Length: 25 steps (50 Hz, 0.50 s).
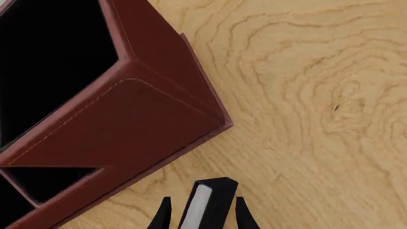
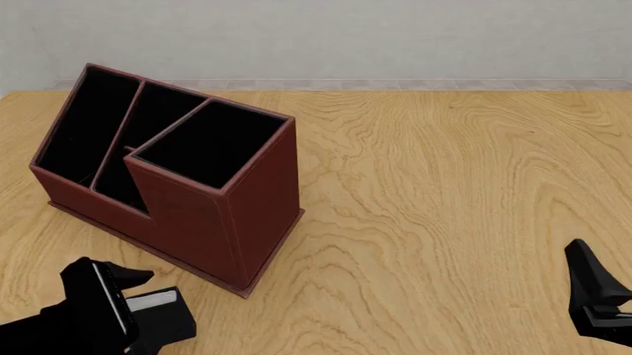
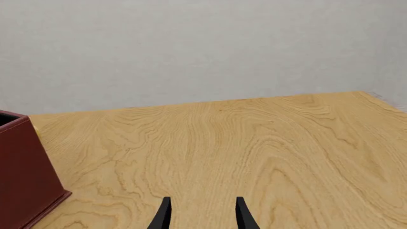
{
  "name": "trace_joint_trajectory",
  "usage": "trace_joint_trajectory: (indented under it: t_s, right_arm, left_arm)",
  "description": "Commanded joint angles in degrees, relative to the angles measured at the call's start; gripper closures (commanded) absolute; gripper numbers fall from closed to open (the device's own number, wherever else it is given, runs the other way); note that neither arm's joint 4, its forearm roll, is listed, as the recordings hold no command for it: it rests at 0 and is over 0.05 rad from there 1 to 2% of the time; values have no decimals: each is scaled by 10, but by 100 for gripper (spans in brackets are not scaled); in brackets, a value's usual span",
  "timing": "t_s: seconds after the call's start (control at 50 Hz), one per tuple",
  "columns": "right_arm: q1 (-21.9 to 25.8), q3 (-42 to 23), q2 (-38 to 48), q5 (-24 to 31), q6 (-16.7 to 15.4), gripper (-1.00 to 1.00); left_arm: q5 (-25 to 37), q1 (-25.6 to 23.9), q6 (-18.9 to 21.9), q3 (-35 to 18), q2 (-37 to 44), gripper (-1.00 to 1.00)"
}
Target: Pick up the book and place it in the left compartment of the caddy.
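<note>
The left end effector [image 1: 202,213] is open around the book [image 1: 207,202], which lies near the caddy [image 2: 237,214] and its tall corner. Grip it and lift well above that wall, then carry it over the left compartment [image 2: 84,126]. The right end effector [image 3: 202,213] rests apart, empty

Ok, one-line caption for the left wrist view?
Left fingers are open around the book beside the caddy on the table.

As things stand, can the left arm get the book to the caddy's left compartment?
Probably yes. The left gripper is open around the book near the caddy, and the left compartment is open-topped, though the tall section stands between, so it must lift over.
</note>
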Motion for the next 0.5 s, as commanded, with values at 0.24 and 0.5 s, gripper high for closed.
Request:
trace_joint_trajectory:
  t_s: [0.24, 0.5]
  right_arm:
    - [-1, 0, -4, 4, -2, -100]
    - [-2, 0, -2, 2, -3, -100]
  left_arm:
    - [-25, 10, -5, 17, 15, -100]
    - [-33, 10, -8, 23, 17, -100]
